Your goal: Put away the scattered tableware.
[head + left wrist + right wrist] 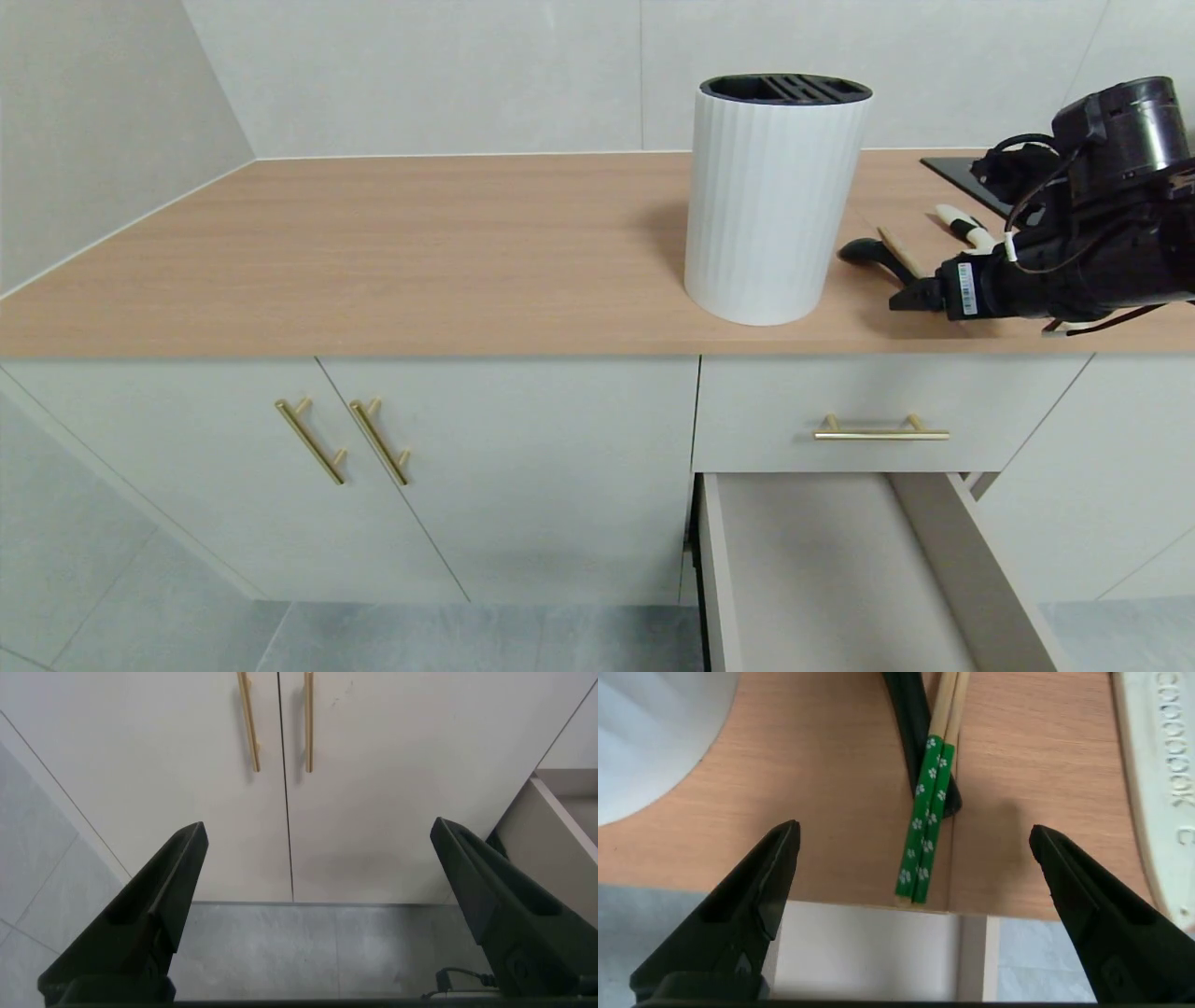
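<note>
A pair of wooden chopsticks [924, 826] with green flowered ends lies near the counter's front edge, against a black utensil [910, 728]. My right gripper [913, 833] is open just above them, one finger on each side, holding nothing. From the head view the right gripper [910, 297] hovers at the counter's right front, by the chopsticks [898, 250] and the black utensil [864, 250]. A white-handled utensil [966, 226] lies farther back. The white ribbed holder [770, 201] stands upright left of them. My left gripper [318, 829] is open and empty, low before the cabinet doors.
Under the counter's right part, a lower drawer [943, 560] stands pulled open below a closed drawer with a gold handle [882, 432]. Two cabinet doors with gold handles [313, 441] are to the left. A black board [957, 175] lies at the counter's back right.
</note>
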Available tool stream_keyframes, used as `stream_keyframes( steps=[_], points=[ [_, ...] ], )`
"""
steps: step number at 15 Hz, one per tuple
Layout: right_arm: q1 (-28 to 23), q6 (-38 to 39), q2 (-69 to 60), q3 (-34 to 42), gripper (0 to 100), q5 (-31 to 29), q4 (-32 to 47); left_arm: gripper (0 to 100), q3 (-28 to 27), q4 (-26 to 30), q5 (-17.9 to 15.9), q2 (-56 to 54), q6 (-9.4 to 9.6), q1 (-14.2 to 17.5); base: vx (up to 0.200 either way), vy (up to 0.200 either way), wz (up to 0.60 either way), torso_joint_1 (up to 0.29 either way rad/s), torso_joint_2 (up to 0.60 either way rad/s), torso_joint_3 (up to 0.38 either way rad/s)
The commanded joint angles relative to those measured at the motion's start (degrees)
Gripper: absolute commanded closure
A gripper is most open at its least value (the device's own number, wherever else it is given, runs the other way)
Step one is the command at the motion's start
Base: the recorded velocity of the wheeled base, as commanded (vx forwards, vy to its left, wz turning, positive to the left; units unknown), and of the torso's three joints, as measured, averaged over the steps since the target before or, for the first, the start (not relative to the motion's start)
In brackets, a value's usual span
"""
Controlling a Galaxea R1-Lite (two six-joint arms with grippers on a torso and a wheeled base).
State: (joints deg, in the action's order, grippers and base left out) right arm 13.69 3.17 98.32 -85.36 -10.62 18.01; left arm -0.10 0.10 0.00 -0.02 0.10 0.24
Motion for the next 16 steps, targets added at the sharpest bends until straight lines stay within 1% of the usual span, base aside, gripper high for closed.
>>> stream_keyframes(
  steps=[1,2,3,7,10,16],
  points=[
    [0.02,-0.01,0.91,-0.25,0,-0.02,0.01,0,0.01,-0.01,0.0,0.02,-0.01,0.02,0.0,0.0,0.0,0.0,0.0,0.0],
    [0.02,0.17,1.18,-0.33,0,-0.02,-0.08,0,0.01,-0.01,0.0,0.02,-0.01,0.02,0.0,0.0,0.0,0.0,0.0,0.0],
    [0.02,0.52,1.26,-0.69,100,-0.02,0.01,0,0.01,-0.01,0.0,0.02,-0.01,0.02,0.0,0.0,0.0,0.0,0.0,0.0],
    [-0.24,0.61,1.26,-0.86,100,-0.02,-0.08,0,0.01,-0.01,0.0,0.02,-0.01,0.02,0.0,0.0,0.0,0.0,0.0,0.0],
    [-0.24,1.58,-2.52,-0.33,100,-0.46,0.1,0,0.01,-0.01,0.0,0.02,-0.01,0.02,0.0,0.0,0.0,0.0,0.0,0.0],
    [0.11,3.25,-16.58,8.72,100,-0.02,0.01,0,0.01,-0.01,0.0,0.02,-0.01,0.02,0.0,0.0,0.0,0.0,0.0,0.0]
  ],
)
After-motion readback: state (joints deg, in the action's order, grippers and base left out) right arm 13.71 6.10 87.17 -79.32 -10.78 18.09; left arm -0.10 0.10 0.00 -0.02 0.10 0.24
